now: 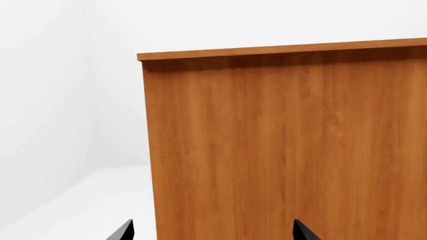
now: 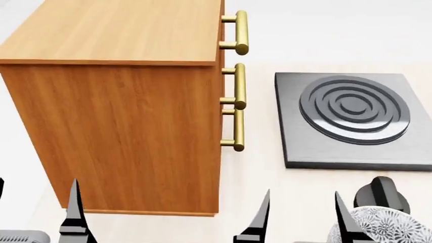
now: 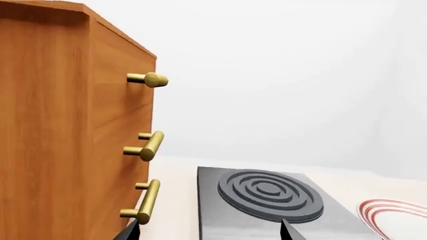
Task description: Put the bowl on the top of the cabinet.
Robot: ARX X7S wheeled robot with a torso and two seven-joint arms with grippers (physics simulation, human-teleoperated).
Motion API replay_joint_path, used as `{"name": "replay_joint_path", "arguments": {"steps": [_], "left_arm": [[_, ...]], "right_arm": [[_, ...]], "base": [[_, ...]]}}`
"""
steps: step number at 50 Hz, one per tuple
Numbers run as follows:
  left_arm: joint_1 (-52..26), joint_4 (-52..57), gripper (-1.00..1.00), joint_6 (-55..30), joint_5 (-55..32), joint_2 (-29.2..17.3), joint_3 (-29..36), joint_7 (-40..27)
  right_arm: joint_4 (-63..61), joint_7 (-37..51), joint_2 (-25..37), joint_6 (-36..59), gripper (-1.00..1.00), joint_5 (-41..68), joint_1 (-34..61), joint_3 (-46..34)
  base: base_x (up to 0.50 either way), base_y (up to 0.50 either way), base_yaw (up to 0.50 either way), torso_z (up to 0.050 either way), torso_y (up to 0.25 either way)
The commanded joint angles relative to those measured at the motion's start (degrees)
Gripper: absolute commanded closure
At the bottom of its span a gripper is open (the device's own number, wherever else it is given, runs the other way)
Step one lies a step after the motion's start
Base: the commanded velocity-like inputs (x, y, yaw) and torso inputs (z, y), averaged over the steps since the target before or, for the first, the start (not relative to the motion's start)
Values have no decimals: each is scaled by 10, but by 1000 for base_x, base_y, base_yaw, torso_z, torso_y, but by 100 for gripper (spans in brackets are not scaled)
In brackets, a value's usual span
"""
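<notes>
The bowl (image 2: 388, 227), white with a dense grey-black floral pattern, shows only in the head view at the bottom right edge, partly cut off. The orange-brown cabinet (image 2: 128, 131) stands at the left with its lighter wood top (image 2: 121, 30) bare and brass handles (image 2: 238, 86) on its right face. My right gripper (image 2: 302, 218) is open and empty, low between the cabinet and the bowl, with the bowl just outside its right finger. My left gripper (image 2: 37, 205) is open and empty in front of the cabinet's side panel (image 1: 287, 150). The right wrist view shows the open right gripper (image 3: 211, 232) and the cabinet's handles (image 3: 148, 145).
A dark grey square stove plate (image 2: 351, 119) with raised rings lies right of the cabinet; it also shows in the right wrist view (image 3: 267, 192). A red-ringed white plate (image 3: 393, 215) lies to the right of it. A dark grey rounded object (image 2: 381, 192) sits just behind the bowl.
</notes>
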Motion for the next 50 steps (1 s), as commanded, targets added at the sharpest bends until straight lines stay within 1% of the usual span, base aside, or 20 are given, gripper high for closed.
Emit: {"name": "replay_joint_path", "arguments": {"steps": [1, 6, 7, 9, 11, 13, 14, 16, 17, 19, 22, 24, 25, 27, 28, 32, 37, 40, 50], "left_arm": [[0, 0, -100, 1, -2, -2, 2, -3], [0, -3, -100, 3, -2, -3, 4, -3], [0, -5, -100, 4, -2, -3, 4, -3], [1, -3, -100, 3, -2, -4, 4, -4], [1, -4, -100, 3, -4, -4, 3, -4], [0, -4, -100, 3, -5, -5, 2, -4], [0, -4, -100, 3, -5, -5, 3, -5], [-2, -8, -100, 5, -6, -5, 3, -4], [-2, -8, -100, 5, -6, -4, 4, -4], [-2, -10, -100, 7, -6, -3, 6, -4], [-6, -13, -100, 6, -6, -3, 8, -4], [-8, -17, -100, 6, -4, -3, 10, -4], [-10, -18, -100, 5, -5, -3, 11, -4], [-11, -18, -100, 3, -6, -3, 11, -5], [-12, -19, -100, 3, -6, -3, 11, -5], [-13, -24, -100, 5, -5, -3, 14, -5], [-12, -20, -100, 2, -4, -5, 14, -8], [-12, -21, -100, 4, -5, -6, 14, -8], [-11, -28, -100, 10, -6, -7, 15, -11]], "right_arm": [[4, 27, -3, 15, -100, -34, 2, -12], [-5, 30, -7, 52, -100, -16, 8, 0], [-8, 38, -15, 74, -100, -2, 10, 13], [-9, 39, -10, 82, -100, -9, 14, 10], [-28, 34, -10, 131, -100, 24, 20, 30], [-40, 31, -2, 150, -100, 28, 22, 32], [-49, 27, 0, 196, -100, 46, 29, 38], [-59, 28, 0, 233, -100, 63, 36, 51], [-63, 37, 2, 261, -100, 61, 42, 54], [-69, 43, 11, 270, -100, 50, 43, 48], [-93, 34, 20, 352, -100, 79, 55, 60], [-105, 35, 32, 349, -100, 69, 52, 51], [-115, 30, 39, 388, -100, 78, 57, 51], [-124, 35, 48, 392, -100, 69, 57, 44], [-139, 32, 55, 416, -100, 75, 58, 48], [-169, 32, 68, 440, -100, 80, 51, 55], [-178, 38, 76, 457, -100, 73, 50, 43], [-189, 49, 89, 446, -100, 53, 46, 25], [-216, 55, 104, 491, -100, 49, 39, 8]], "base": [[0, 0, 0, 0, 0], [0, 0, 0, 0, 0], [0, 0, 0, 0, 0], [0, 0, 0, 0, 0], [0, 0, 0, 0, 0], [0, 0, 0, 0, 0], [0, 0, 0, 0, 0], [0, 0, 0, 0, 0], [0, 0, 0, 0, 0], [0, 0, 0, 0, 0], [0, 0, 0, 0, 0], [0, 0, 0, 0, 0], [0, 0, 0, 0, 0], [0, 0, 0, 0, 0], [0, 0, 0, 0, 0], [0, 0, 0, 0, 0], [0, 0, 0, 0, 0], [0, 0, 0, 0, 0], [0, 0, 0, 0, 0]]}}
